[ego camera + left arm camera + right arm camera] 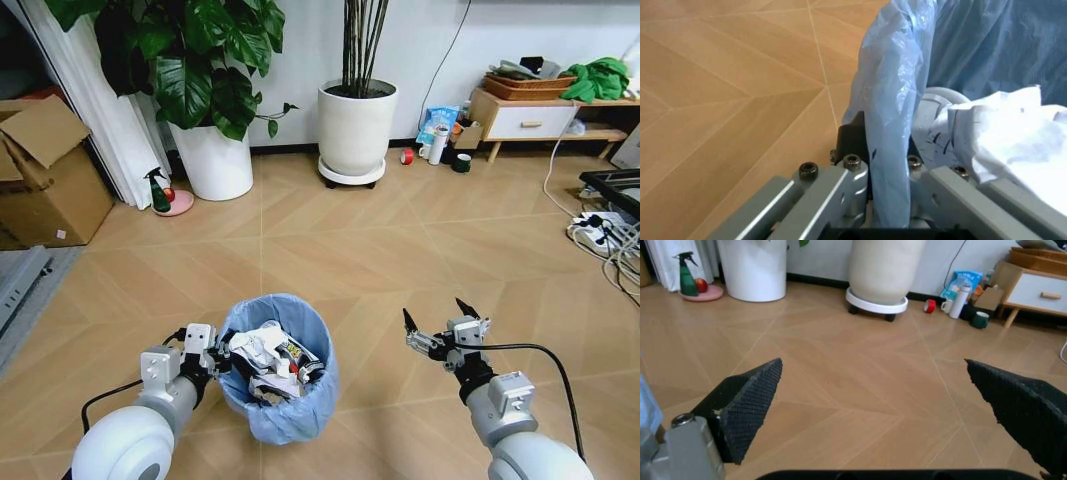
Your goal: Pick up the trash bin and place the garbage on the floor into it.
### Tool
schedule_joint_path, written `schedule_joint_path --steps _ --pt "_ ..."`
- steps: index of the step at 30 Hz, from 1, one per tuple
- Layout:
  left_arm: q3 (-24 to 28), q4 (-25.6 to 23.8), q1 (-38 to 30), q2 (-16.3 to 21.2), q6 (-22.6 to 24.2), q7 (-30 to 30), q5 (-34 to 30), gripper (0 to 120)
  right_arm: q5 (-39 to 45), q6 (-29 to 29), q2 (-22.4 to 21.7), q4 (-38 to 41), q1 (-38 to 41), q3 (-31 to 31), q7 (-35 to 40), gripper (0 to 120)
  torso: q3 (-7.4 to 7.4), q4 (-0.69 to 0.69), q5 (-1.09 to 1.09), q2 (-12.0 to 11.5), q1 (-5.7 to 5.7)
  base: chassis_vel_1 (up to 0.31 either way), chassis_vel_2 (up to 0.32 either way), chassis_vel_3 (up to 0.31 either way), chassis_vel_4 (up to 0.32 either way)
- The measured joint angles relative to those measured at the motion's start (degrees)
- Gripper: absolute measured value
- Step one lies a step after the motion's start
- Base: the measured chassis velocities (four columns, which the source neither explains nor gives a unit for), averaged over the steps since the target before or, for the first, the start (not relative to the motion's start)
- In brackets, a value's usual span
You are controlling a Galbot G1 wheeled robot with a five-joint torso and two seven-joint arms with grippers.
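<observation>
The trash bin, lined with a crinkly light blue bag, is close in front of me on the left of the herringbone wooden floor. Garbage fills it: crumpled white paper and a few small printed pieces. My left gripper is shut on the bin's left rim. In the left wrist view its fingers pinch the blue bag, one finger outside and one inside, beside the paper. Whether the bin rests on the floor I cannot tell. My right gripper hangs open to the right of the bin, with bare floor between its black fingertips.
Two big white plant pots stand at the back wall. A cardboard box and a green spray bottle are on the left. A red tape roll, a white bottle, a dark mug and a low cabinet are at the back right. Cables lie on the right.
</observation>
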Motion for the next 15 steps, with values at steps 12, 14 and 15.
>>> schedule_joint_path --steps 12,14,15 --pt "-0.57 -0.43 0.89 0.17 -0.06 0.01 0.26 0 -0.3 0.06 0.51 0.1 -0.26 -0.56 -0.09 100 0.0 0.0 0.02 0.0 0.0 0.13 -0.114 -0.125 0.114" --pt "-0.72 -0.45 1.12 -0.02 -0.07 0.02 0.41 0 -0.31 0.07 0.44 0.1 -0.24 -0.68 -0.1 100 0.0 0.0 0.0 0.0 0.0 0.178 -0.186 -0.177 0.179" --pt "-0.75 -0.46 1.2 -0.08 -0.07 0.02 0.46 0 -0.3 0.07 0.37 0.11 -0.23 -0.7 -0.1 100 0.0 0.0 -0.01 0.0 0.01 0.179 -0.179 -0.153 0.193"
